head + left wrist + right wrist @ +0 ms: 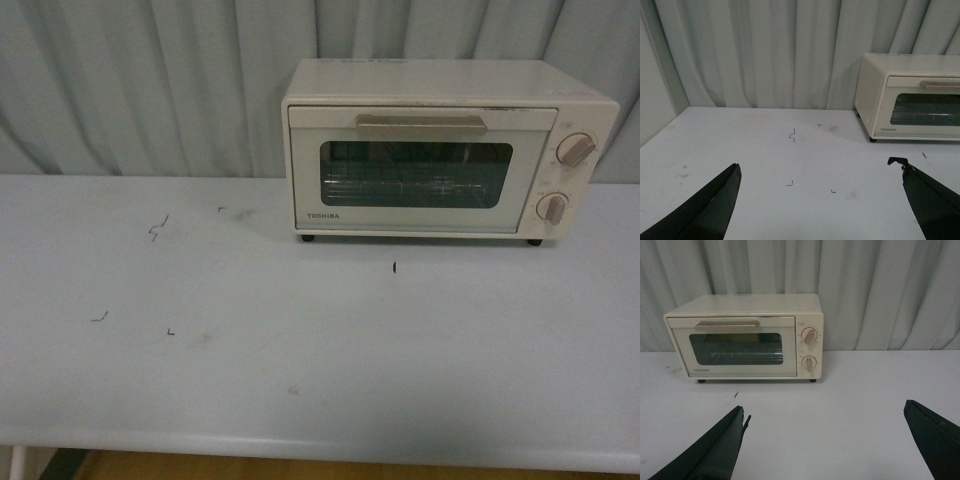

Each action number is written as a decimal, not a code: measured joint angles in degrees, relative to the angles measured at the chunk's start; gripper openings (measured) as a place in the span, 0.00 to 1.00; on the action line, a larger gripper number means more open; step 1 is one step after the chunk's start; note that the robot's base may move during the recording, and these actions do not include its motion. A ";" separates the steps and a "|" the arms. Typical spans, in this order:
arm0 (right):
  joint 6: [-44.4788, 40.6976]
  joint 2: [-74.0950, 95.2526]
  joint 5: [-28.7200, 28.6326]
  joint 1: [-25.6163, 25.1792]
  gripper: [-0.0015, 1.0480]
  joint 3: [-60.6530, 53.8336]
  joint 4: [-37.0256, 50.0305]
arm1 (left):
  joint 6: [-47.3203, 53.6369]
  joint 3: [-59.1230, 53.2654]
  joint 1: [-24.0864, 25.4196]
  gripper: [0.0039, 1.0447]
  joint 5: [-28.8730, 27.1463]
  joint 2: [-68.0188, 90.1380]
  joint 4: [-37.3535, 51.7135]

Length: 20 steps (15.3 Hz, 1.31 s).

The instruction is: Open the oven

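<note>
Front view: the oven [440, 150] sits at the far right of the table [200, 380], door shut, handle [421, 125] untouched; left wrist view: my left gripper [816, 165] hangs spread wide and empty over the table's near side; right wrist view: my right gripper [824, 407] likewise, so the opening is all yet to do.

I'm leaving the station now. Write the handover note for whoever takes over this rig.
Left gripper: open, holding nothing, above the table.
Right gripper: open, holding nothing, facing the oven from a distance.
Oven: at the back of the table, right of centre, in front of the curtain. Its door is shut, with the bar handle along its top edge.
Done: nothing; neither gripper touches the oven.
Left: bring a gripper to the handle, probably the right one as it faces the oven more squarely, then grasp it and pull the door down.
</note>
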 joint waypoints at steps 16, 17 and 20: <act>0.00 0.00 0.00 0.00 0.94 0.00 0.02 | 0.00 0.00 0.00 0.94 0.00 0.00 0.00; 0.00 0.00 0.00 0.00 0.94 0.00 0.00 | 0.00 0.00 0.00 0.94 0.00 0.00 0.00; 0.00 0.00 0.00 0.00 0.94 0.00 0.02 | 0.00 0.00 0.00 0.94 0.00 0.00 0.00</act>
